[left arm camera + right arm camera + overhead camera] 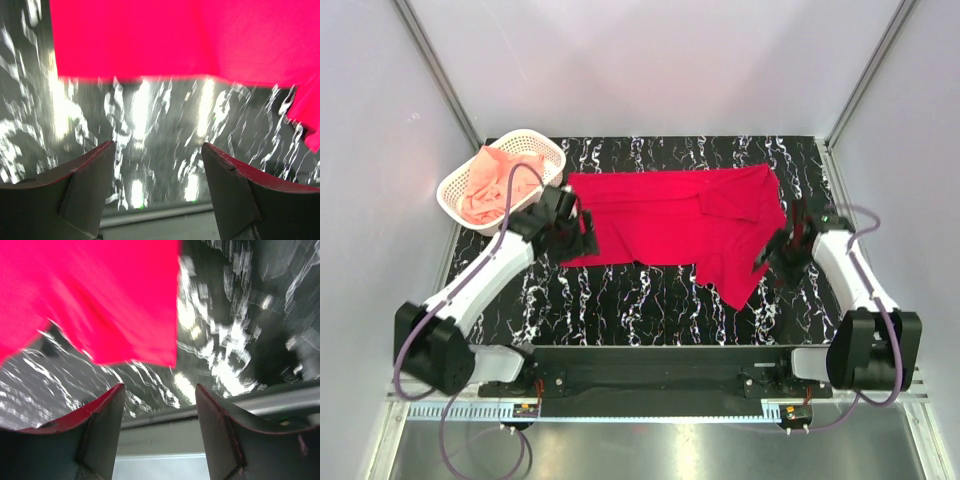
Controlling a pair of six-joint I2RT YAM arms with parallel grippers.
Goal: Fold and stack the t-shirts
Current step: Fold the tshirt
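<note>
links: white shells are seen on left arm and right arm | joints: black housings | cables: lilac-grey, looped | fingers: dark wedges, red-edged

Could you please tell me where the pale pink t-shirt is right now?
In the top external view, the pale pink t-shirt lies crumpled inside the white basket at the far left corner of the table, left of the red t-shirt.
</note>
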